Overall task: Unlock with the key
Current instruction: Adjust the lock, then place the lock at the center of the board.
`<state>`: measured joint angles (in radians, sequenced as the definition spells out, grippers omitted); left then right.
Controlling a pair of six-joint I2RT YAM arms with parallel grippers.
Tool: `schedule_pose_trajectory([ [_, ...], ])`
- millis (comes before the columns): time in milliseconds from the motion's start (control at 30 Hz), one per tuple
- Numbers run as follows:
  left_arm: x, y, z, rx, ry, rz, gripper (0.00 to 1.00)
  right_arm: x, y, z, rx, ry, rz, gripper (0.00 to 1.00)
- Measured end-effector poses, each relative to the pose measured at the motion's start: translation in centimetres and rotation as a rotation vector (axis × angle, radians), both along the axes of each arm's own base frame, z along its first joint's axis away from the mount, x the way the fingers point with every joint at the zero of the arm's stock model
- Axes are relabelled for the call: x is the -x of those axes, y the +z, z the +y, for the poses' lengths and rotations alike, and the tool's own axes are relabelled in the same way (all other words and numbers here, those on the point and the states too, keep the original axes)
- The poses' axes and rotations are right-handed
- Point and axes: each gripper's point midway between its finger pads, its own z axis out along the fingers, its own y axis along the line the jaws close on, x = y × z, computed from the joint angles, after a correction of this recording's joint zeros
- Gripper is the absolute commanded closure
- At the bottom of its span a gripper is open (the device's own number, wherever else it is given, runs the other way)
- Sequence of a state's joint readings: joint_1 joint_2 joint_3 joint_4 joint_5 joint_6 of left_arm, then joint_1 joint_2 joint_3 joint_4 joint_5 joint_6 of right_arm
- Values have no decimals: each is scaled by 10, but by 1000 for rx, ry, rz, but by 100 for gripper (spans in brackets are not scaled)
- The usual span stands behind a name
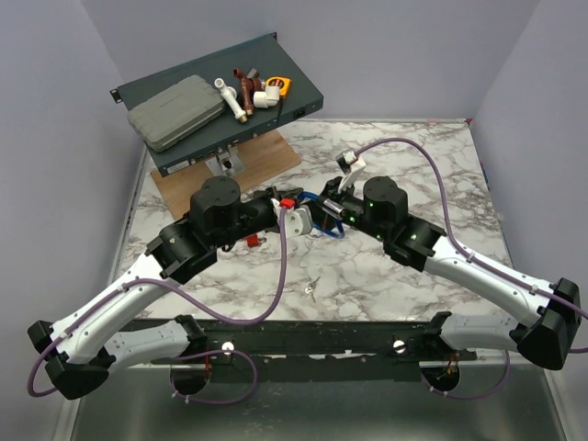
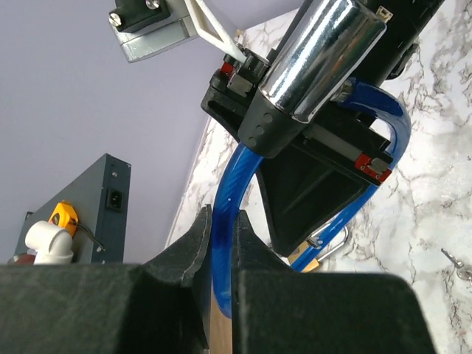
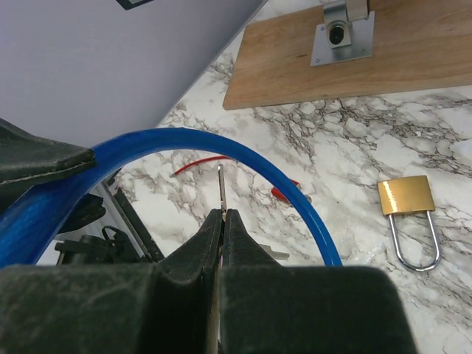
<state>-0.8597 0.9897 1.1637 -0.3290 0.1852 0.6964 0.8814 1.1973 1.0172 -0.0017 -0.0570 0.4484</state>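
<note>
We see L pincer (image 2: 221, 221) clenched on blue plastic-coated cable loop (image 2: 237, 173), R pincer (image 3: 223, 218) grasping tiny thin silver metal key (image 3: 221, 184), tip up, brass padlock w/ silver shackle (image 3: 407, 195) flat on marble tabletop (image 3: 332, 147), apart from both

We can read no text, label, brand, number or sign in any view. The brass padlock (image 3: 406, 195) on the tabletop (image 3: 354, 140) shows a plain face with no lettering we can make out. The key (image 3: 221, 188) is seen edge-on, so any stamp on it is hidden. Whether the grey case (image 1: 175, 112) carries markings is too small to tell.
</note>
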Motion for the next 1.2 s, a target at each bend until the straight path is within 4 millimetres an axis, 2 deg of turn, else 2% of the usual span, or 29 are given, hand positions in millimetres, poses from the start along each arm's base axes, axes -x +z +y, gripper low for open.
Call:
schedule_pose_trajectory([
  [100, 1, 2, -2, 14, -8, 3, 100, 1, 3, -1, -7, -4, 2, 99],
  [200, 12, -1, -2, 11, -86, 58, 100, 1, 1, -6, 16, -15, 7, 99],
  [367, 50, 0, 4, -50, -260, 123, 100, -6, 3, -24, 90, -90, -29, 99],
  [433, 62, -4, 10, -80, -300, 120, 100, -9, 9, -34, 117, -130, -53, 99],
  [633, 88, -31, 42, -206, -327, 139, 100, -18, 25, -62, 179, -233, -128, 99],
  [700, 95, -49, 52, -251, -331, 173, 100, -19, 25, -66, 190, -246, -136, 99],
  [867, 120, -124, 80, -455, -364, 392, 100, -22, 18, -67, 219, -257, -130, 99],
  [933, 123, -148, 89, -531, -360, 508, 100, -22, 15, -67, 227, -258, -125, 99],
  [1000, 116, -170, 96, -593, -330, 634, 100, -23, 14, -68, 230, -262, -123, 99],
  [1067, 105, -182, 97, -618, -309, 697, 100, -23, 14, -68, 230, -268, -123, 99],
  [1200, 78, -203, 90, -651, -276, 740, 100, -23, 12, -70, 228, -278, -114, 99],
])
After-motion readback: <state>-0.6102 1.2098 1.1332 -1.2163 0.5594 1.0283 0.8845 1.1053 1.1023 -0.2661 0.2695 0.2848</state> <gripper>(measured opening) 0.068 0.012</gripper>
